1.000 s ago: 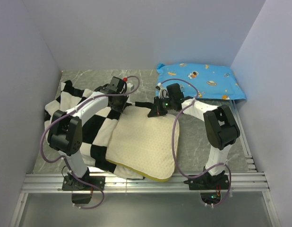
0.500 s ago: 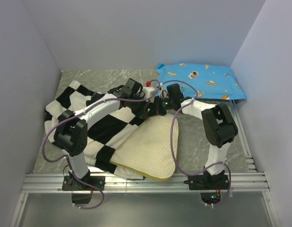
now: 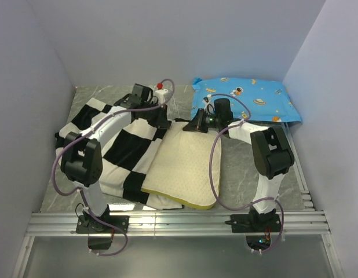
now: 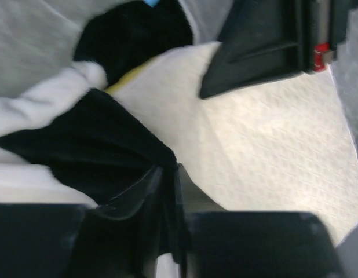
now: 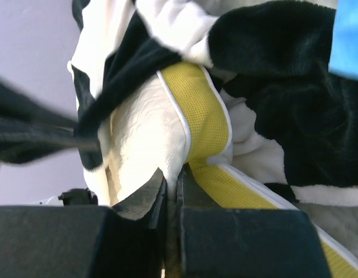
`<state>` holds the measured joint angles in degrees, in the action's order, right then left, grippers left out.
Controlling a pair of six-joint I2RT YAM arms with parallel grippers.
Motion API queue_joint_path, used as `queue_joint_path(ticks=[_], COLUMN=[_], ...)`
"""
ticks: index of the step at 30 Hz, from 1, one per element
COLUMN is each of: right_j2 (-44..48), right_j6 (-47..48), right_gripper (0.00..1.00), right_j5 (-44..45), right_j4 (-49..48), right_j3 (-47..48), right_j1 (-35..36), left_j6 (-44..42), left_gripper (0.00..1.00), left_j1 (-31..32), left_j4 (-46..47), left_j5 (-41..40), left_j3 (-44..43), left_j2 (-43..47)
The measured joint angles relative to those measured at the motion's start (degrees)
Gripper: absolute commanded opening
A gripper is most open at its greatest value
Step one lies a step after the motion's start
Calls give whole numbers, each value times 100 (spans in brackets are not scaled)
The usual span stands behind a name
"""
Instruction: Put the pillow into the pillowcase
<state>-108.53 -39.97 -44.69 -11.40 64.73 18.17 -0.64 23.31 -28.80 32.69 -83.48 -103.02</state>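
The cream dotted pillow [image 3: 187,165] lies at the table's middle, its yellow piping at the near edge. Its left side lies on or under the black-and-white checkered pillowcase [image 3: 112,147], which spreads to the left. My left gripper [image 3: 163,120] is shut on a black fold of the pillowcase [image 4: 109,150] beside the pillow's far left corner [image 4: 271,150]. My right gripper [image 3: 196,124] is shut on the pillow's far edge [image 5: 150,133], next to its yellow mesh side band [image 5: 202,104]. The two grippers sit close together at the pillow's far end.
A blue cartoon-print pillow [image 3: 248,98] lies at the back right, just behind the right arm. Grey walls close in the left, back and right. A metal rail [image 3: 179,223] runs along the near edge by the arm bases.
Both grippers moved back and the left one to the right, then partway back left. The pillowcase edge slid left off the pillow, and the pillow's far end was pulled back toward the blue pillow.
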Motion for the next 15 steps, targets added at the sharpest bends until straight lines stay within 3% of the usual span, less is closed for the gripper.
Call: queue_joint_path(ticks=[1,2,3,5,6,9,15], right_j2=[-52,-98,-162,-219,-214,42,1246], right_j6=[-7,-7,-7,74,177,791,2310], right_gripper=[9,19,42,59,65,70,69], right_j5=[7,4,-2,28,31,129,511], right_j4=[-46,-72,-61,57,142,732,2337], right_j3=[74,138,223,358,402,437,428], right_j1=[4,7,7,7,7,-7,203], left_j6=[-52,-103,-160,-216,-234,-302,-785], left_gripper=[41,48,54,71,71,72,68], left_j1=[-107,-197,-280,-382,-415,-463,-463], left_j4=[-39,-66,-133,-243,-337,-776,-1744], left_j5=[-7,-4,61,219,278,289,-258], left_j3=[-114,-238,-365,-439,-439,-254,1158], left_j2=[-57,-114,-168,-173,-118,258,2247])
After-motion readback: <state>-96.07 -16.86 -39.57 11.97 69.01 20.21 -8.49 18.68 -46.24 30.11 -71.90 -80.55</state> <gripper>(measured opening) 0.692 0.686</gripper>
